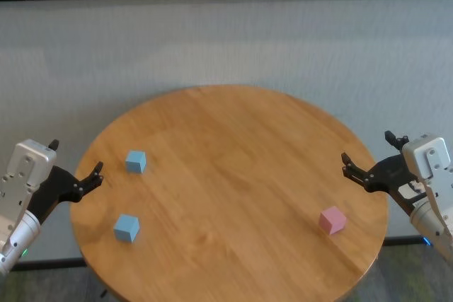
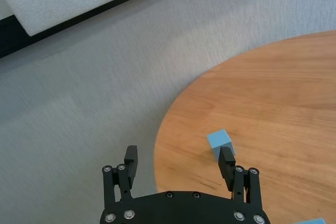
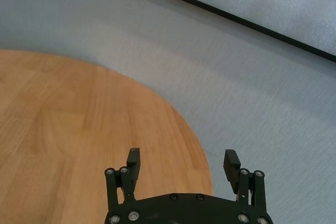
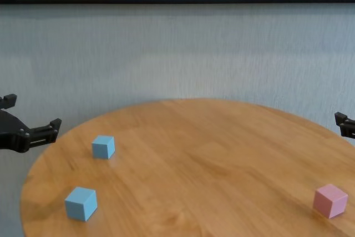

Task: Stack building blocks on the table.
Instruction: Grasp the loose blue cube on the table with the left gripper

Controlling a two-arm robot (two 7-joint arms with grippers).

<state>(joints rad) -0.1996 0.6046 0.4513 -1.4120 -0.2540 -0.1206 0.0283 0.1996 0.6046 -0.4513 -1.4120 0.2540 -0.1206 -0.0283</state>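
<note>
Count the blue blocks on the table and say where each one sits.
2. Far blue block lies on the table's left side; near blue block lies closer to the robot on that side. None appear hidden.

The head view looks steeply down on the whole table (image 1: 233, 175); the chest view sits lower, nearer its edge. Both share three blocks (image 4: 103, 146).

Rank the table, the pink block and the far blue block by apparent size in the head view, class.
1. table, by far the largest.
2. pink block.
3. far blue block, somewhat smaller than the pink one.
</note>
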